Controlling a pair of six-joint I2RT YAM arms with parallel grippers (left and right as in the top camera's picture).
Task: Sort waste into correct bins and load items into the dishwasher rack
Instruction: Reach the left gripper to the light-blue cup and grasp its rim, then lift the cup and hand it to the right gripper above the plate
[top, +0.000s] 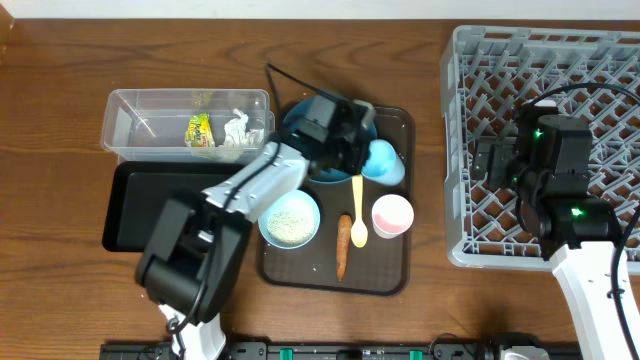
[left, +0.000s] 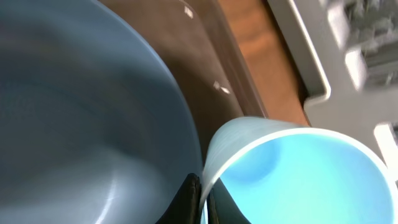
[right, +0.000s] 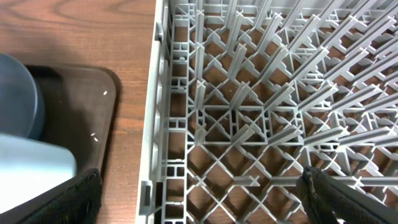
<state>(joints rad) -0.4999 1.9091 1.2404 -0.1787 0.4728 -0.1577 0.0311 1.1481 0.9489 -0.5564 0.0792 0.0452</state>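
My left gripper (top: 362, 150) is shut on the rim of the light blue cup (top: 385, 162), which sits beside the dark blue plate (top: 297, 118) on the brown serving tray. In the left wrist view the fingers (left: 202, 199) pinch the cup wall (left: 298, 174) next to the plate (left: 81, 124). My right gripper (top: 495, 160) is open and empty over the left side of the grey dishwasher rack (top: 600, 80); its fingers (right: 199, 186) straddle the rack edge (right: 249, 93). The white bowl (top: 290, 220) holds rice. The yellow spoon (top: 358, 210), carrot (top: 343, 245) and pink cup (top: 392, 215) lie on the tray.
The clear tub (top: 130, 110) at the back left holds the snack wrapper (top: 200, 130) and the white tissue (top: 237, 128). The black tray (top: 150, 200) lies in front of it. The brown serving tray (top: 395, 270) sits between the bins and the rack.
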